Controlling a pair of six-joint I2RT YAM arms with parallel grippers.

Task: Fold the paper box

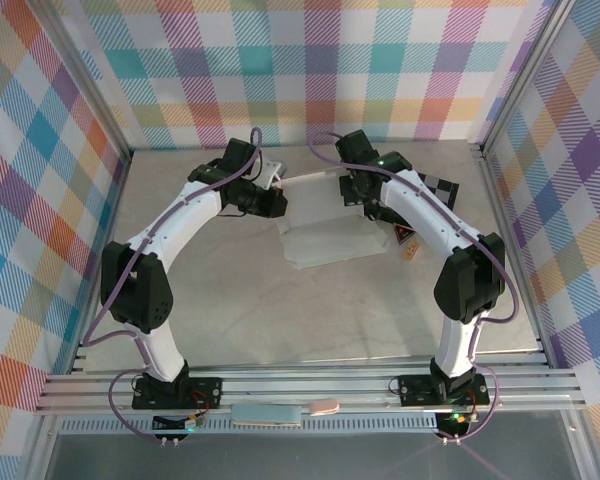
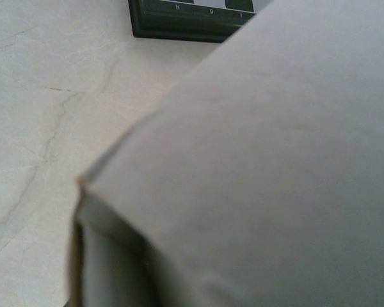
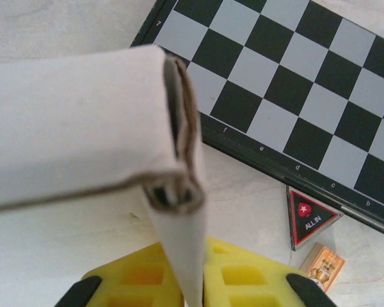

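"Since both claws are yours, where is the box (image 1: 330,235), and how do you expect it to handle?"

"It sits mid-table (image 1: 230,290), its near panel lying flat. It's thin white card, so I judge it light, springy at the creases, a little slick and easy to dent. Just right of it, not touching, lie a triangular token (image 1: 402,237) and a small card (image 1: 412,252)."

"And the claws?"

"They're farther back. My right claw (image 3: 192,288) is pressed together on a flap at the box's far right corner. The flap runs down into the grip beside a doubled wall. My left claw (image 1: 272,200) is pressed together too, at the far left corner. The box's wall lies so close over that wrist camera that the tips are hidden, so I only judge that it is pinching that wall."

"Where would you take hold for the next fold?"

"Close to a crease or on a doubled edge, where the card should be stiffest. A pinch in the middle of a panel would likely bow it. I'd grip lightly too, because a hard squeeze could leave a crumple that won't come out. Beyond the box, at the far right, lies the board (image 1: 440,185), and a swinging flap could catch on its rim."
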